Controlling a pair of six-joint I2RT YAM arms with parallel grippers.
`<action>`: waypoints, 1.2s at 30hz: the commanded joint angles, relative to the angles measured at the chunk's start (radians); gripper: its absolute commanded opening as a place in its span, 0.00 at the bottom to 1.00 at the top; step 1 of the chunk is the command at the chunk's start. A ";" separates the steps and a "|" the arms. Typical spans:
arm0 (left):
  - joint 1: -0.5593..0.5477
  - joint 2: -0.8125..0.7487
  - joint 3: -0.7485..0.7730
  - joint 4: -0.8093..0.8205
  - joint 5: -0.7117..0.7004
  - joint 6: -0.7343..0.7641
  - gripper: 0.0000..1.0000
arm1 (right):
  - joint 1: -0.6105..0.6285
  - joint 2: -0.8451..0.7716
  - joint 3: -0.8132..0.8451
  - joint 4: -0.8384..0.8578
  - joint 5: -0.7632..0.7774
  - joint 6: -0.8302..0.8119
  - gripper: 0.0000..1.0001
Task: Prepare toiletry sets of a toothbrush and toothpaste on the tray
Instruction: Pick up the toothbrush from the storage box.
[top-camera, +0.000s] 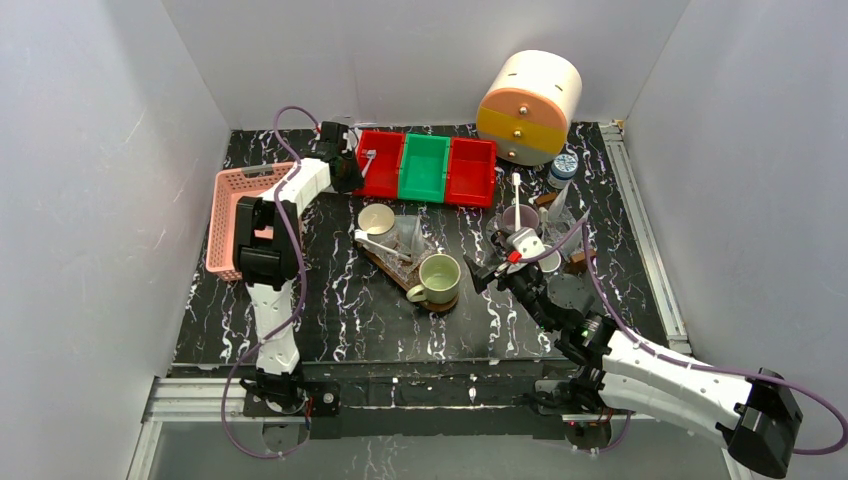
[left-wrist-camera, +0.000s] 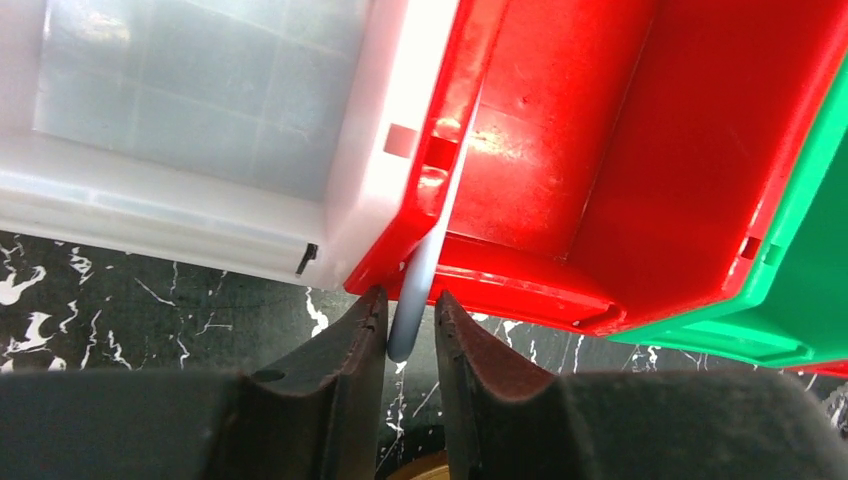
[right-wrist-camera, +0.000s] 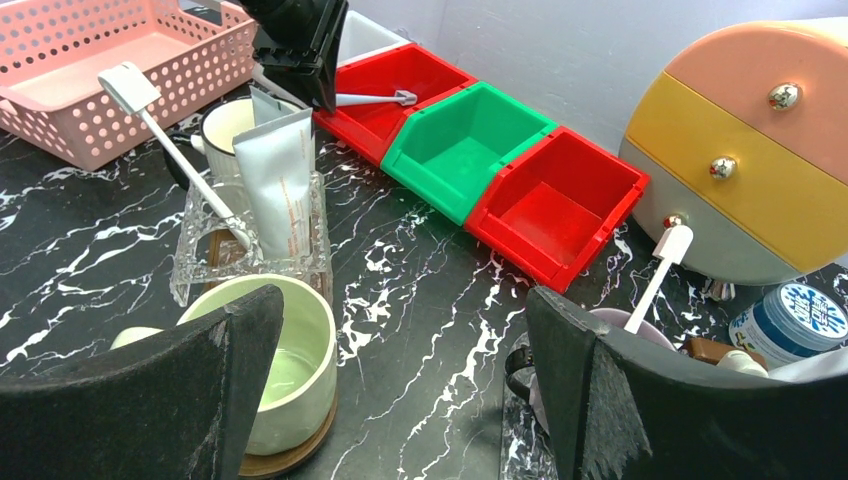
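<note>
With the left pincer (left-wrist-camera: 410, 325), closes on the tail end of a slim white toothbrush (left-wrist-camera: 424, 268), jaws drawn narrow around the handle. It rests on the near rim of the leftmost red bin (left-wrist-camera: 570, 150), brush head out over the bin's inside, seemingly clear of the floor. Spreads the right pincer (right-wrist-camera: 400, 390) wide and bare over the dark marbled counter (right-wrist-camera: 420, 280), near a green mug (right-wrist-camera: 295, 365). Shows, behind the mug, a white toothpaste tube (right-wrist-camera: 280, 175) standing upright in a clear tray (right-wrist-camera: 200, 270), a second toothbrush (right-wrist-camera: 170, 140) leaning beside it.
</note>
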 joint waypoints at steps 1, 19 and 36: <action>0.001 0.005 0.034 -0.015 0.061 0.014 0.20 | -0.004 0.006 0.048 0.044 0.010 -0.001 0.99; 0.000 -0.191 -0.075 0.107 0.136 0.016 0.00 | -0.005 0.020 0.076 0.028 0.008 0.013 0.99; -0.003 -0.519 -0.381 0.381 0.208 -0.008 0.00 | -0.005 0.078 0.191 -0.045 0.070 0.189 0.99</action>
